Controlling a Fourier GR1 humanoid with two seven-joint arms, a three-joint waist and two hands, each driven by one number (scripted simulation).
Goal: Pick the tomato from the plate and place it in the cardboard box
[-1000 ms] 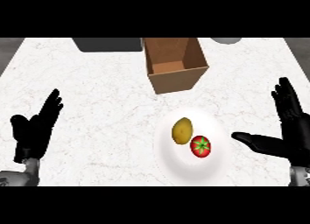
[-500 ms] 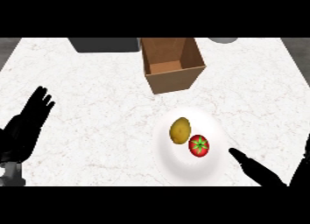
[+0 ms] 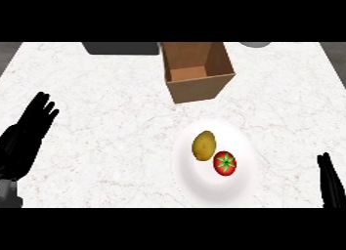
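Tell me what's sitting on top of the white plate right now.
On the white plate lie a red tomato and a yellowish potato, touching side by side. Whatever plate surface lies beneath them is hidden; neither hand covers the plate.

left robot hand (image 3: 21, 141) rests open at the left edge; right robot hand (image 3: 332, 185) shows only straight fingers.

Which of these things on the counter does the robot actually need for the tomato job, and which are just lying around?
Needed: tomato, white plate it sits on, cardboard box.

Just lying about: yellowish potato beside the tomato, dark grey object and grey round thing at the counter's far edge.
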